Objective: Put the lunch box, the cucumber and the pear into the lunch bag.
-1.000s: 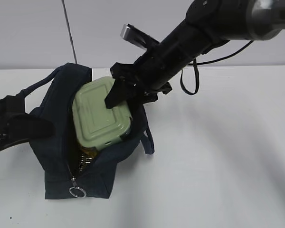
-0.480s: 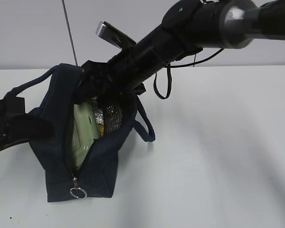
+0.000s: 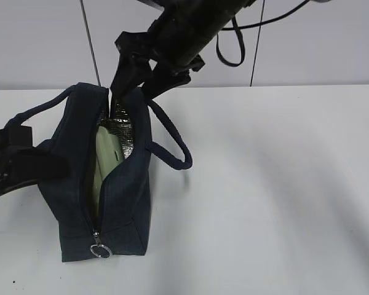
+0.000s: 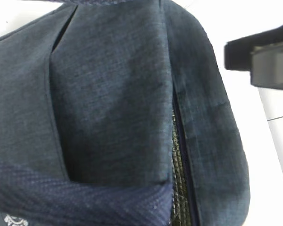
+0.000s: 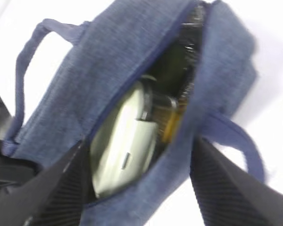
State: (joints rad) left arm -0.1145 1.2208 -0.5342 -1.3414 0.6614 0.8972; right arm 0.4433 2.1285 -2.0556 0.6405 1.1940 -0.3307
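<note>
The lunch bag (image 3: pixel 111 184) stands on the smooth white bench (image 3: pixel 277 184), a boxy shape of dark navy woven fabric with a denim-like grain that shows clearly in the left wrist view. Its top slit gapes along its length, showing crinkled silver foil lining (image 3: pixel 126 132) inside, and the zipper (image 3: pixel 96 236) ends low on the near face in a small metal ring pull (image 3: pixel 100 250). One strap handle (image 3: pixel 172 144) loops out to the right of the bag and another (image 3: pixel 43 110) curves away on the left. The lunch box (image 3: pixel 104 163), sage green with rounded corners and a matte plastic lid, sits on edge inside the bag, only a narrow strip of it showing through the slit; in the right wrist view a small latch is visible on its side, with something amber-yellow, too blurred to name, beside it. The right claw (image 3: pixel 135 80) hangs just above the far end of the bag, its black ribbed fingers (image 5: pixel 56 188) spread apart and empty. The left claw (image 3: pixel 24 163) is pressed against the bag's left side, shut; whether it pinches the cloth cannot be told.
</note>
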